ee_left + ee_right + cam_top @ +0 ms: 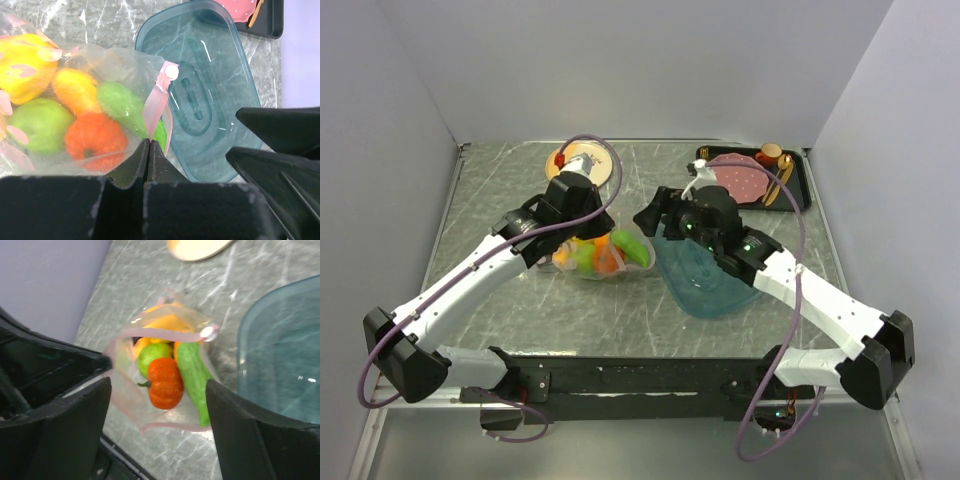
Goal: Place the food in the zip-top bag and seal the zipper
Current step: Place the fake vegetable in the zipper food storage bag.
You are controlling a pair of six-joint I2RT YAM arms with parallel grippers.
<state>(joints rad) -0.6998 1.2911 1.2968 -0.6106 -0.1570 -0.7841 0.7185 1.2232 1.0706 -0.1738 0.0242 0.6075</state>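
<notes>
The clear zip-top bag [605,258] lies mid-table with its mouth gaping toward my right gripper [157,390]. Inside it sits the food: a red-orange tomato [165,383], a green cucumber [194,382], a green apple [151,354] and yellow and orange pieces [75,90]. My left gripper [149,142] is shut on the pink zipper [156,105] strip, across the mouth from its white slider [171,72]. The right gripper [647,215] hangs open in front of the bag's mouth, jaws wide apart, holding nothing.
A teal oval tray [712,285] lies right of the bag, under the right arm. A black tray [800,185] with a pink plate [745,180] stands at the back right. A tan plate [585,165] lies behind the left gripper [580,228].
</notes>
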